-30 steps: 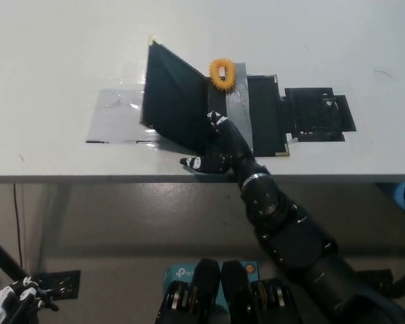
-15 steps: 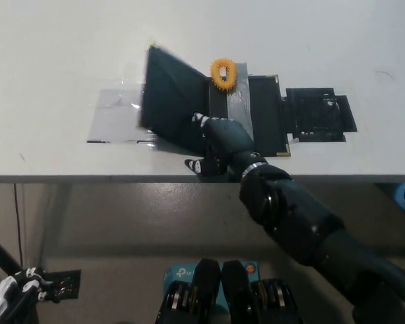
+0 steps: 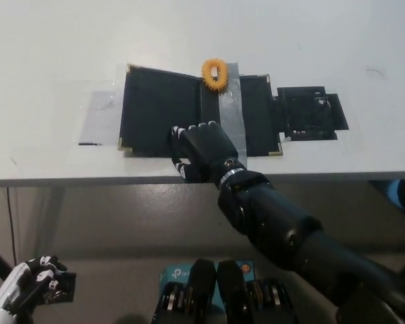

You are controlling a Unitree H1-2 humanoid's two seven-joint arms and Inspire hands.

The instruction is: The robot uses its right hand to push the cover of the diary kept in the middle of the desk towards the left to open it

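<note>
The black diary (image 3: 162, 108) lies open and flat in the middle of the white desk (image 3: 54, 40), its cover spread out to the left. A grey strip (image 3: 231, 108) runs down its spine, with an orange spiky ring (image 3: 214, 73) at the top. My black right hand (image 3: 201, 150) rests palm down on the lower part of the opened cover near the desk's front edge, fingers partly curled, holding nothing. My white left hand (image 3: 27, 287) hangs low at the bottom left, below the desk, fingers curled.
A black flap with cut-outs (image 3: 310, 113) extends from the diary's right side. Clear tape (image 3: 98, 118) lies on the desk left of the diary. A teal box (image 3: 182, 275) sits on the floor below.
The cover has swung from standing tilted to lying flat on the left. My right hand followed it leftward and now lies on it. The camera has shifted slightly.
</note>
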